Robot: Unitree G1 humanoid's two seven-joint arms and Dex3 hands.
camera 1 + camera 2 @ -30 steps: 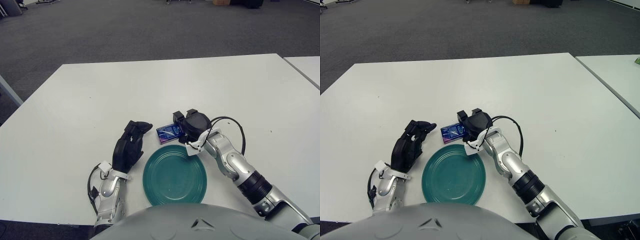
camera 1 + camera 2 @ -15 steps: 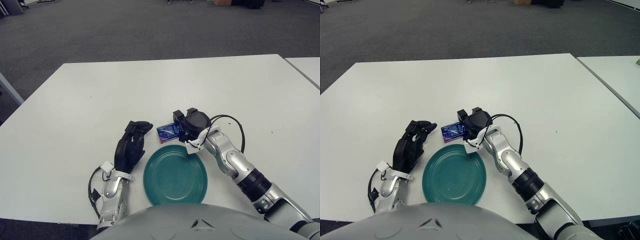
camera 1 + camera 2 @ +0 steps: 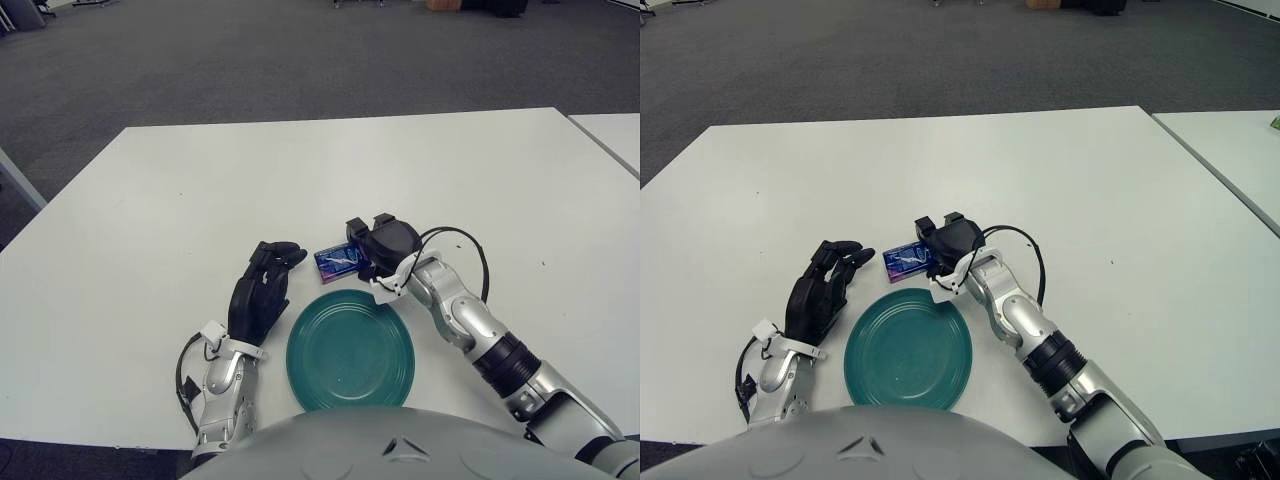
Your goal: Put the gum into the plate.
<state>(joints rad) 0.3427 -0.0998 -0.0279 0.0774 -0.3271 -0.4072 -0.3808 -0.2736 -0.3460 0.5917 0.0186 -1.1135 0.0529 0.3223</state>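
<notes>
Right robot hand curled, pinching blue gum pack on white surface, just beyond teal plate; left robot hand relaxed beside plate.

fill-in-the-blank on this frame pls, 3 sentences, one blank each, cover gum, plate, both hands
1. The gum pack lies on the ____, just beyond the far rim of the plate.
2. The ____ hand is at the gum pack's right end.
3. The left hand shows to the left of the plate, whose colour is ____.

Missing words: table; right; green
</notes>
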